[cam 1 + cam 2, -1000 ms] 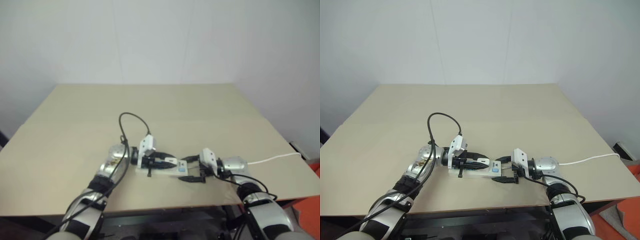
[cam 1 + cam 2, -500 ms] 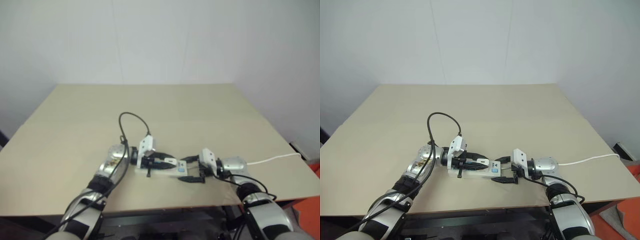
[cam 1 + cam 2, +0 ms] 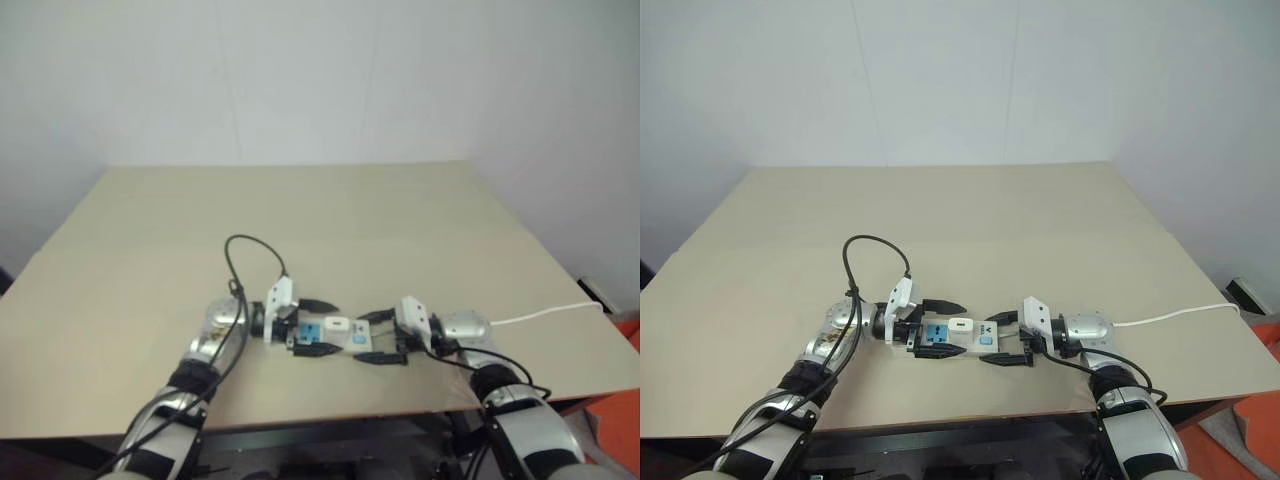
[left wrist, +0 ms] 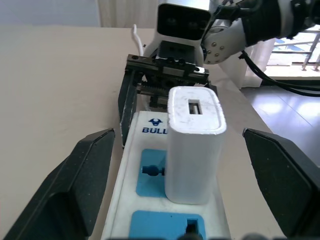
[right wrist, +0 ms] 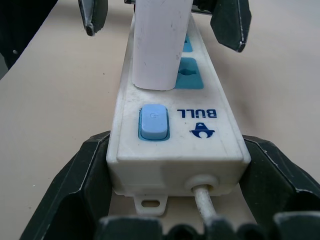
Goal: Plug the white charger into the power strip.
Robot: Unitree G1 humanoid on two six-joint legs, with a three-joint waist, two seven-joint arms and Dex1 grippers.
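The strip (image 3: 952, 338) lies flat near the counter's (image 3: 940, 220) front edge, about midway along it, its cord (image 3: 1175, 318) trailing off over the right edge. The charger (image 4: 194, 142) stands upright, plugged into the strip's socket nearest the switch. The left end effector (image 3: 940, 328) is released, its fingers (image 4: 82, 180) spread wide either side of the charger, not touching it. The right end effector (image 3: 1006, 340) is grasping the strip's switch end, one finger against each long side.
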